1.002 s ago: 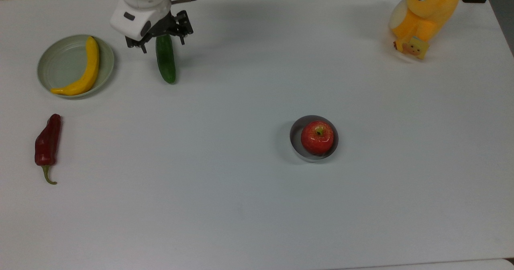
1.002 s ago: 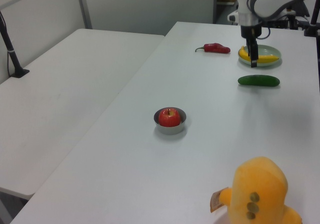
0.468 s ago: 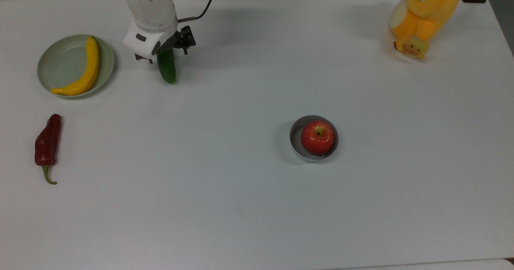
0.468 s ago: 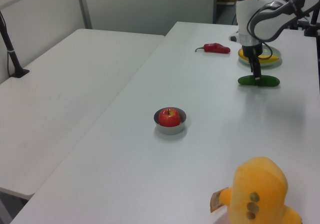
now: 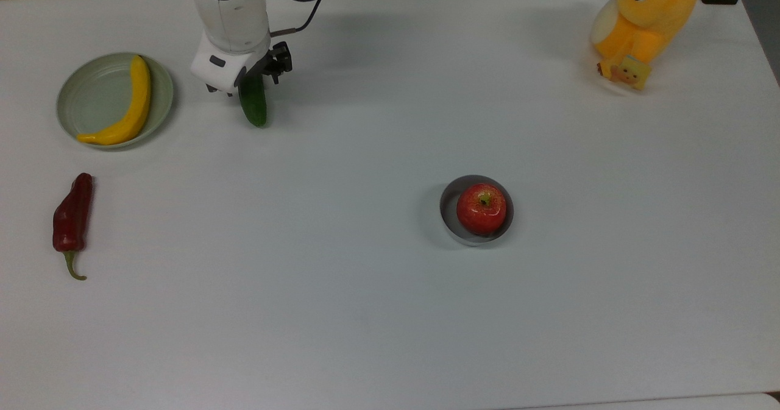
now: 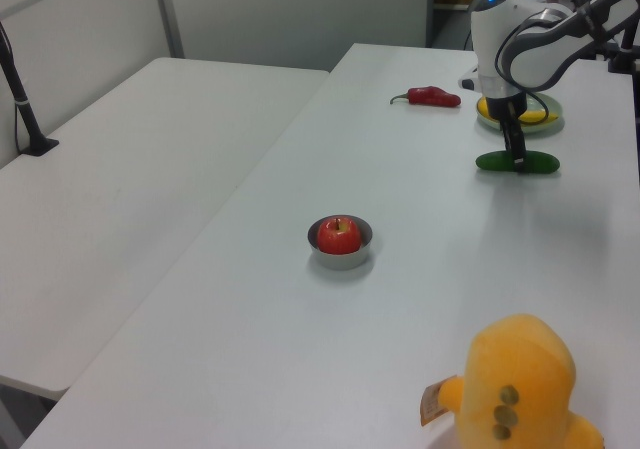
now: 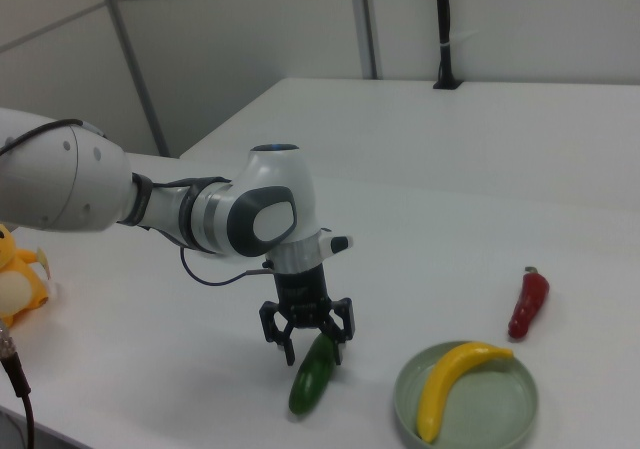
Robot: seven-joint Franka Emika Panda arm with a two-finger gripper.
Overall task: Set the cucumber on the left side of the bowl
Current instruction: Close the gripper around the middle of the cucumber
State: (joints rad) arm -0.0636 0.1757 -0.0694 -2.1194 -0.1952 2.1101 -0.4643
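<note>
On the white table [image 5: 390, 312], gripper [image 7: 312, 354] fingers straddle (spread apart) the cucumber [image 5: 253, 104].

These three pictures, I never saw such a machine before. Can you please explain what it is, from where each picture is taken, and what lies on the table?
It is a white robot arm with a two-finger gripper. The top view looks down on the white table; the left view and the right view look along it from opposite ends. The gripper is lowered over a long dark green cucumber, a finger on each side; the cucumber lies on the table. Also there: a pale green plate holding a yellow banana, a dark red chili pepper, a small grey bowl holding a red apple, and an orange plush toy.
</note>
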